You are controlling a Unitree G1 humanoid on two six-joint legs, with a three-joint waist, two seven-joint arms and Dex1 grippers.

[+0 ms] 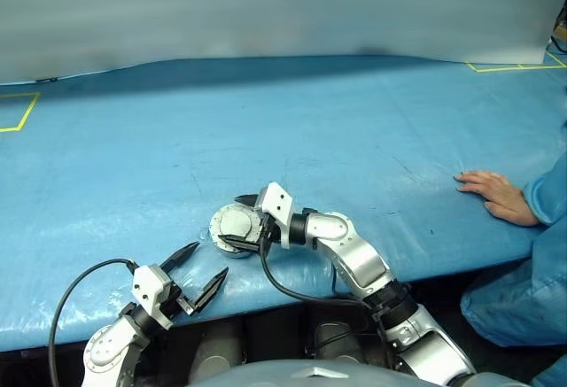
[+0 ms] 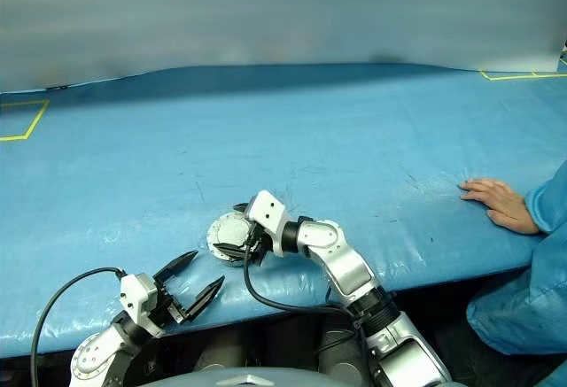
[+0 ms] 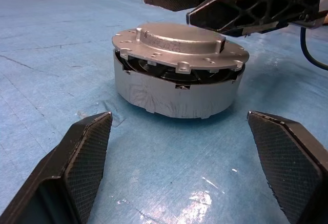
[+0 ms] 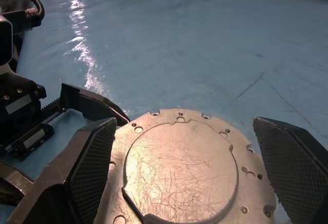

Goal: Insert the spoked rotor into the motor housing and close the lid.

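Note:
The motor housing point(image 3: 177, 93), a squat grey puck, stands on the blue table near its front edge. Its lid point(image 3: 179, 47), a silver disc with small rim holes, lies over it with a thin dark gap beneath. The spoked rotor shows through the gap. My right gripper point(image 1: 237, 221) is open, with one finger on each side of the lid point(image 4: 182, 172), just above it and holding nothing. My left gripper point(image 1: 210, 260) is open too, a short way in front of the housing and pointing at it, its fingers point(image 3: 82, 162) low over the table.
A person's hand point(image 1: 496, 194) rests flat on the table at the right, with a blue sleeve point(image 1: 545, 197) behind it. Yellow tape marks point(image 1: 18, 112) lie at the far left and far right. A black cable point(image 1: 75, 290) loops off my left wrist by the table's front edge.

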